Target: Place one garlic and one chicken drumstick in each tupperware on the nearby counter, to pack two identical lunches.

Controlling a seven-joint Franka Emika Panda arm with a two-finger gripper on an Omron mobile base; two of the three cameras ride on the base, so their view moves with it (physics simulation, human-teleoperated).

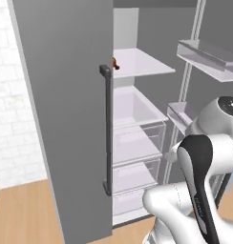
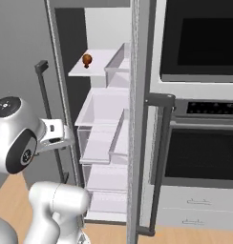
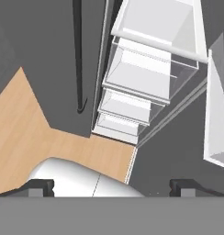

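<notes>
Gripper state: the gripper (image 3: 112,186) is seen in the hand view with its two dark tips spread fully apart; nothing is held between them.
Gripper aim: the hand camera is pointed down along the stacked clear drawers (image 3: 141,78) of the open fridge toward the wooden floor (image 3: 26,124).
Task item located: one small round brown item (image 2: 87,59) is seen on the upper white shelf (image 2: 97,64), at about 11 o'clock in the right base view. In the left base view only a sliver of it (image 1: 114,64) is seen past the door edge, at about 12 o'clock.
Item identity: judged to be a drumstick by its colour; too small to be settled.
Handling, drumstick: judged light, firm at the bone, softer and somewhat slippery at the meat. A hold across the thick middle is advised, with the jaws set square to its length.
Handling, garlic: judged very light and rounded, with a papery skin; a gentle grip across the widest part is advised.
Count, brown items: one.
Count, garlic bulbs: none identified.
Count, fridge doors: two, the left door (image 1: 61,119) and the right door (image 2: 140,119), only the right one swung open.
Count, ovens: two stacked units (image 2: 199,95), at 3 o'clock in the right base view.
</notes>
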